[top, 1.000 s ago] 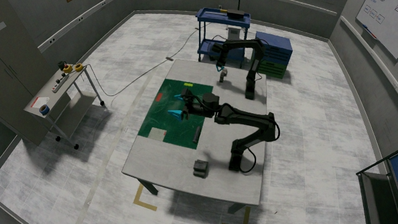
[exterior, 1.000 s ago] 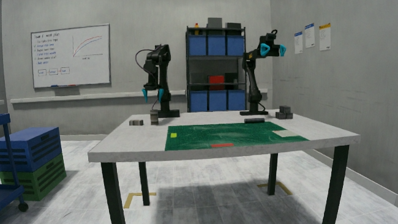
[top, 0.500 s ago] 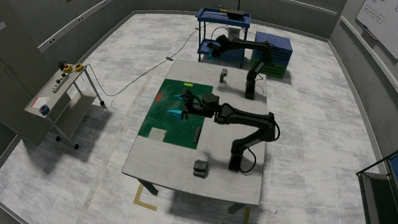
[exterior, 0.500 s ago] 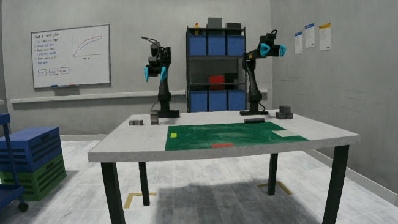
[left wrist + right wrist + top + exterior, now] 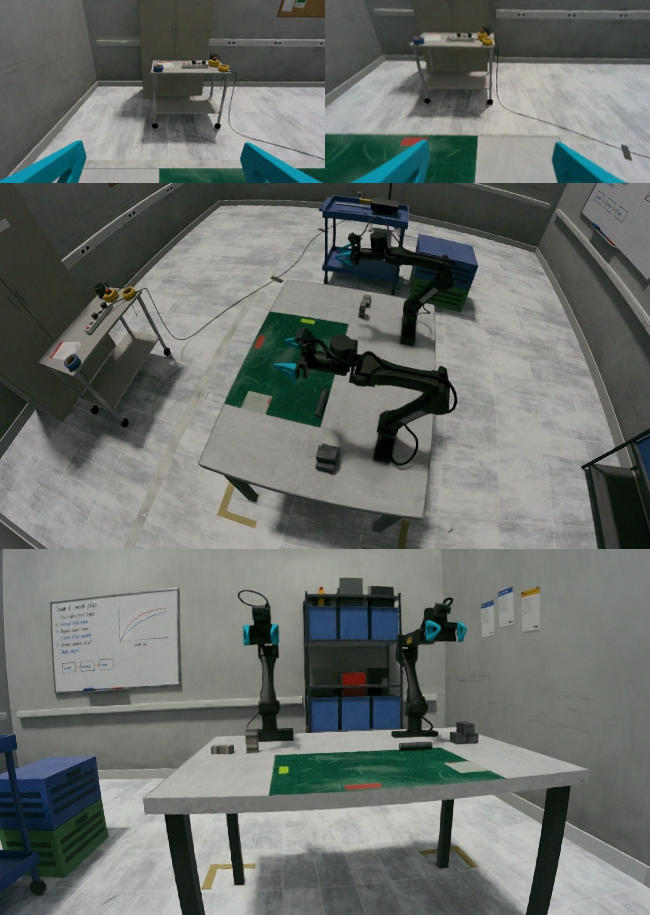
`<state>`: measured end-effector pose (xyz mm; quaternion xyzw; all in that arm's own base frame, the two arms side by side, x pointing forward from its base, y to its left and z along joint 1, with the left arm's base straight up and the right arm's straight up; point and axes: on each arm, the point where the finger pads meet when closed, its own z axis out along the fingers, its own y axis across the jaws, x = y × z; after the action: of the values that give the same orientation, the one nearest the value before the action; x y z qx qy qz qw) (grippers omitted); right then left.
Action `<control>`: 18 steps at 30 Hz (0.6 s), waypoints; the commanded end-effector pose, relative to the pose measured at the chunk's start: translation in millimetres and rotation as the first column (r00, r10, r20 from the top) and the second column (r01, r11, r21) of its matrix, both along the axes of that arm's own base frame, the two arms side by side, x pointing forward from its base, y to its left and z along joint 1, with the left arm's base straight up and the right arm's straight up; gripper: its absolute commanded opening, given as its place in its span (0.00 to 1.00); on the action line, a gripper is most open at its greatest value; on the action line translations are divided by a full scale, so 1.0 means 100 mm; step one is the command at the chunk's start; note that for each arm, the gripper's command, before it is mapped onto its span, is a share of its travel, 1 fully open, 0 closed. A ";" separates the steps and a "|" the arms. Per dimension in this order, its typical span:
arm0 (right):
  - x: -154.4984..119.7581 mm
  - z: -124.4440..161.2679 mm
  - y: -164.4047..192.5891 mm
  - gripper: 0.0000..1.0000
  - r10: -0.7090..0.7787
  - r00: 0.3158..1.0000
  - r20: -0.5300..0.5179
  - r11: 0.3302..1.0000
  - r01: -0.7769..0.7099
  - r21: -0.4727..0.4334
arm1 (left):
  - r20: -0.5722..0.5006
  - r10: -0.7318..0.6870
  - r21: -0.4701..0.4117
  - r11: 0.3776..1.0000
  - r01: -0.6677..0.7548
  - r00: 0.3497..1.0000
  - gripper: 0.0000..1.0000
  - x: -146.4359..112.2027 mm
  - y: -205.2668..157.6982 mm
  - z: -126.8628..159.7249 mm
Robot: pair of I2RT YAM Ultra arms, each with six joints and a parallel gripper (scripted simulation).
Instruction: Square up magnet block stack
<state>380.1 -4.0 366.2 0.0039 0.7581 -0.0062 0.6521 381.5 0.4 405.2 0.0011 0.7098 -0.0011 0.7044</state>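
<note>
Apparently, squaring is nearly finished: I see the block stack [image 5: 362,310] [image 5: 252,741] upright on the table [image 5: 280,433] [image 5: 360,802], almost even. My left claw [image 5: 282,354] [image 5: 447,631] [image 5: 162,149] and right claw [image 5: 340,253] [image 5: 260,635] [image 5: 491,149] are open, empty; maybe only checking remains.

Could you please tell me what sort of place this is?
Probably a robotics lab or workshop: two arms stand on a worktable, with a whiteboard and a shelf rack of bins behind.
</note>
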 end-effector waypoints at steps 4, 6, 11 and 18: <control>-0.01 0.55 0.08 0.77 0.022 0.982 0.190 1.000 -0.021 -0.007 | 0.066 0.005 0.007 1.000 -0.005 0.998 1.00 -0.06 -0.02 0.26; -0.02 0.54 0.03 0.77 0.008 0.982 0.190 1.000 -0.008 -0.004 | 0.066 0.005 0.007 1.000 -0.005 0.998 1.00 -0.06 -0.02 0.26; 0.03 0.57 0.04 0.77 0.015 0.980 0.196 1.000 -0.015 -0.002 | 0.077 0.009 0.007 1.000 -0.009 0.997 1.00 -0.07 0.00 0.30; -0.03 0.68 0.09 0.77 0.030 0.975 0.221 1.000 -0.029 -0.006 | 0.087 0.013 0.007 1.000 -0.013 0.996 1.00 -0.07 0.01 0.34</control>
<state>382.4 -0.8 399.5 0.0022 0.7158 -0.0016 0.6983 381.7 0.5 405.0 0.0009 0.7100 -0.0009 0.7042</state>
